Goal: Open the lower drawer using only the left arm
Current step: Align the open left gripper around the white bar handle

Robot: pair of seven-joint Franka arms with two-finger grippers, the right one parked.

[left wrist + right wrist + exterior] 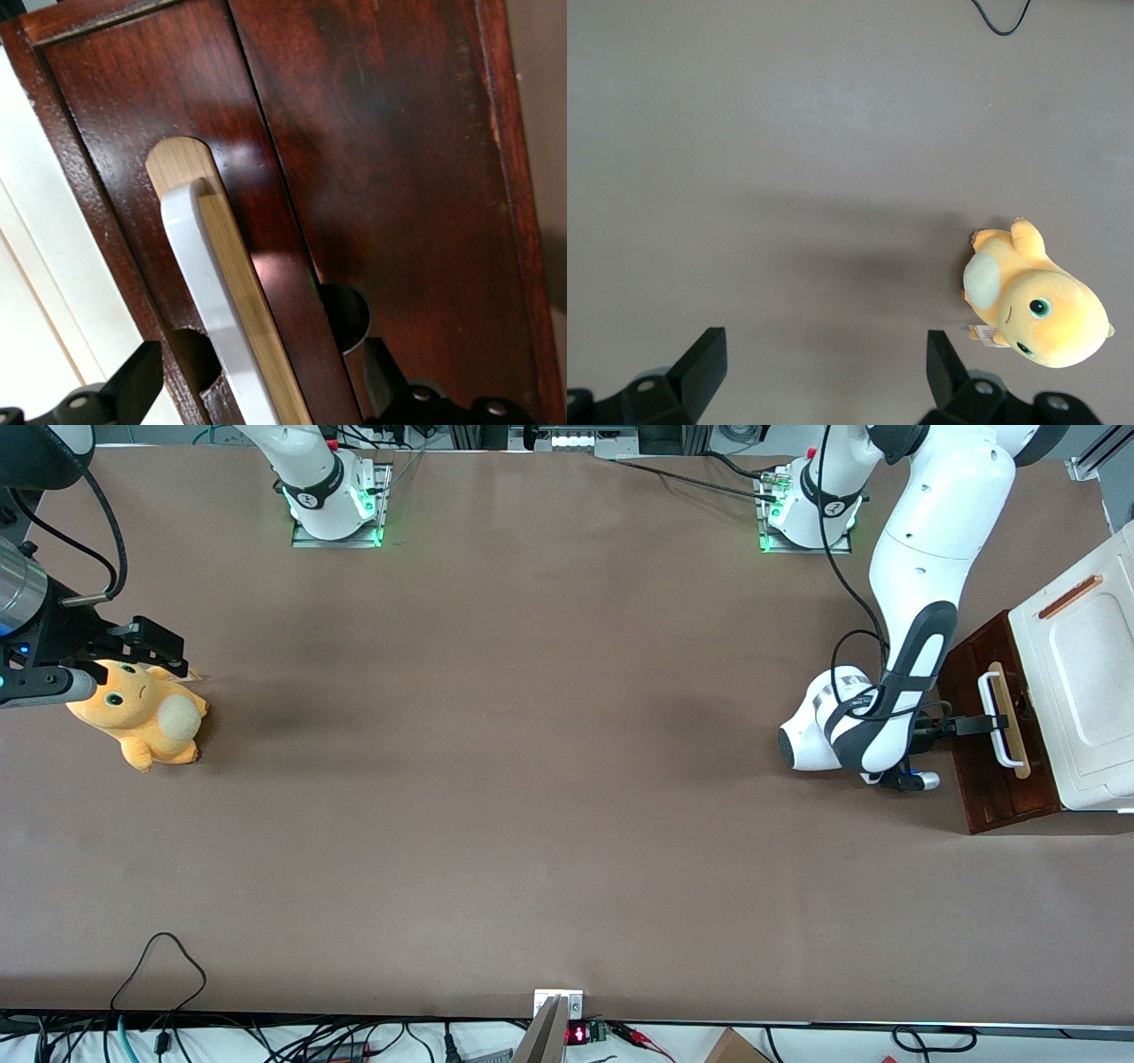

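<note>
Front view: the lower drawer [992, 726], dark reddish-brown, sits at the working arm's end of the desk [532, 779], close to that short edge; it projects from under a white cabinet top [1085, 691] bearing a copper-coloured slot handle [1069, 597]; its white bar handle [997, 717] lies on a pale wood strip [1012, 722]. The left arm [921, 593] descends from its base [808, 509] near the desk's edge farthest from the camera; its gripper [990, 724] is level with the handle's midpoint, the black fingers reaching onto the bar. A yellow plush toy [142, 713] lies at the parked arm's end of the desk; a black cable [159, 957] loops near the edge nearest the camera.

Left wrist view: the drawer front [381, 177] fills the frame; the white bar [213, 301] runs along the wood strip [239, 283]; the gripper [261, 385] stands spread, one black finger [133, 381] on each side of the bar, neither seen pressing it; nothing is clamped.

Right wrist view: the plush toy [1036, 305] lies on bare desk surface [788, 177]; a cable loop [1001, 18] shows at the frame's border.
</note>
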